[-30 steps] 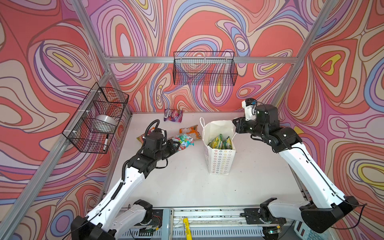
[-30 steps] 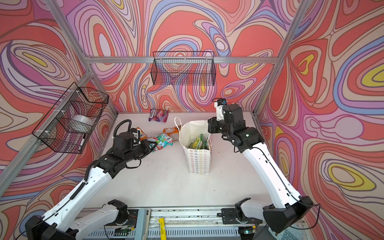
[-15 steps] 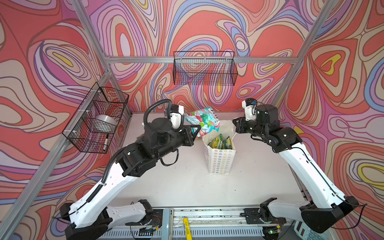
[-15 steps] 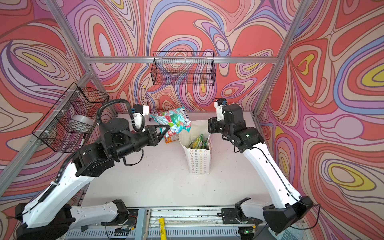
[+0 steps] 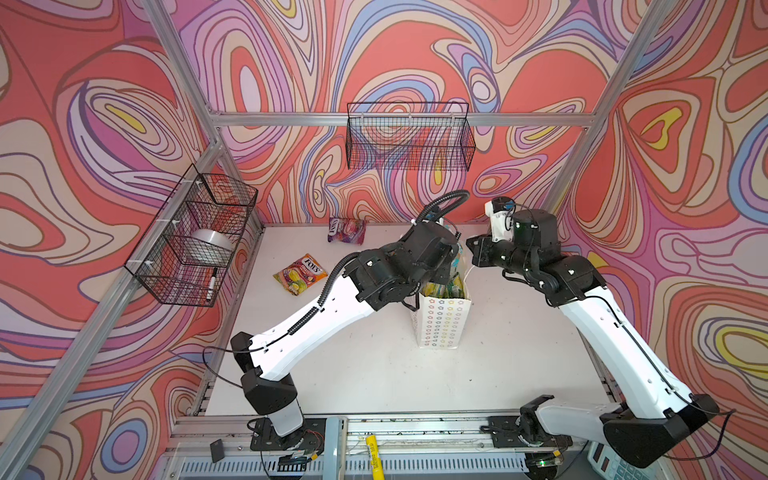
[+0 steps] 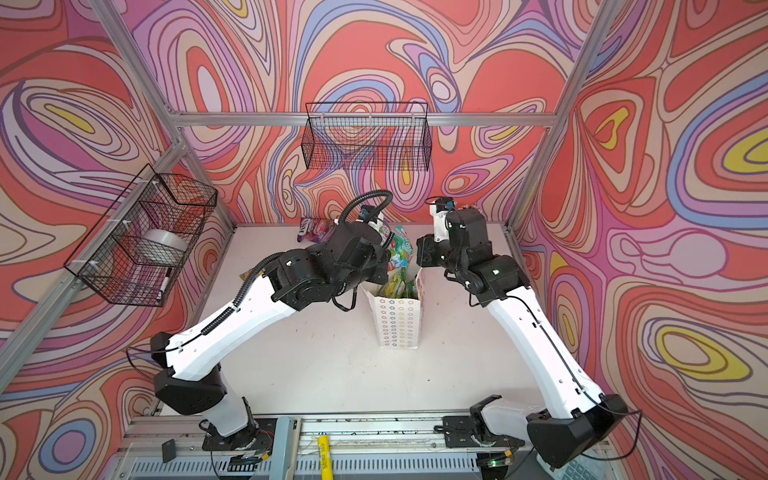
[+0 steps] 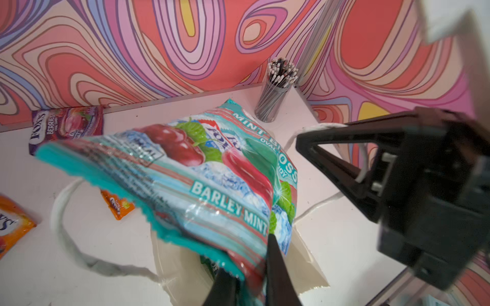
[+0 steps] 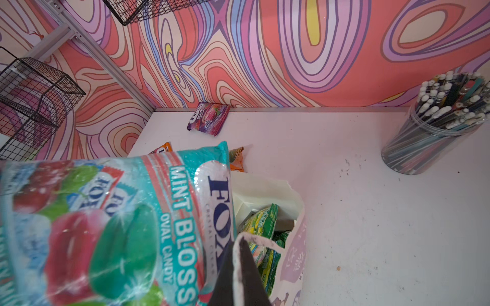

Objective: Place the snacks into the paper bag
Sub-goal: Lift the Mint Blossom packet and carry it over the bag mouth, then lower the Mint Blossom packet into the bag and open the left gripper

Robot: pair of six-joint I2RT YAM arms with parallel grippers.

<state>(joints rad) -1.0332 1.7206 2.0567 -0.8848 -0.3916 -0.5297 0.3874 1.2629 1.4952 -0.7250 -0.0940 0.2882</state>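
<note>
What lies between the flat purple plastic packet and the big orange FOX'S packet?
Nothing: bare white table separates purple packet from orange packet, in a top view.

In both top views we look down from high over the front rail toward the back wall, seeing the whole table (image 5: 374,374) and both arms, in nearly equal pictures. From the left wrist we look close over the teal packet (image 7: 198,172) toward the back right corner. From the right wrist we face the back wall and left corner. Both wrist views share that packet, the bag (image 8: 297,254) and the purple packet (image 8: 209,119).
</note>
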